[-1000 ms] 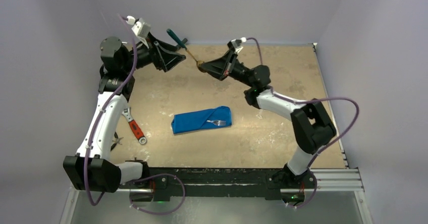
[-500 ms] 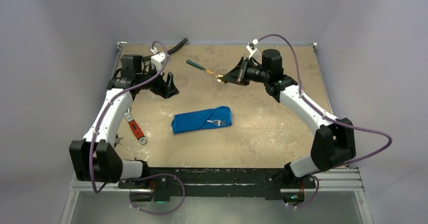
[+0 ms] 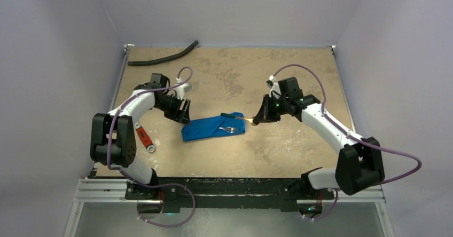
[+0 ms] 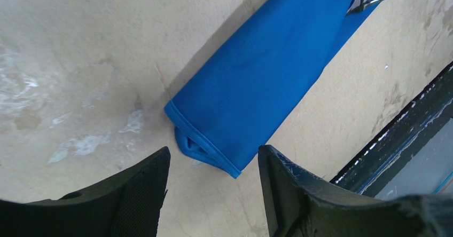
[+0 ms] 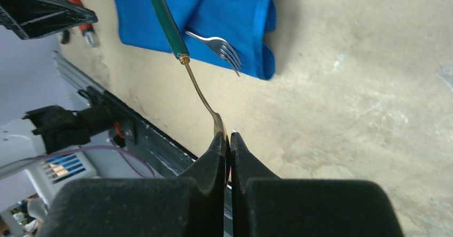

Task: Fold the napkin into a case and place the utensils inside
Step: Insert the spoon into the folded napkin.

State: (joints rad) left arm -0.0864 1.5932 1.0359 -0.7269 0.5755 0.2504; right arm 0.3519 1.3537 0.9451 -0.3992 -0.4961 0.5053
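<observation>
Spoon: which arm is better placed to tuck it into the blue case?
Right. The right gripper is shut on the spoon, whose green handle lies over the case beside the fork. The left gripper is open and empty at the case's other end.

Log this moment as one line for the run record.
left gripper: open, at left end of case | right gripper: shut on spoon, handle over case | fork: tucked in case, tines showing
</observation>
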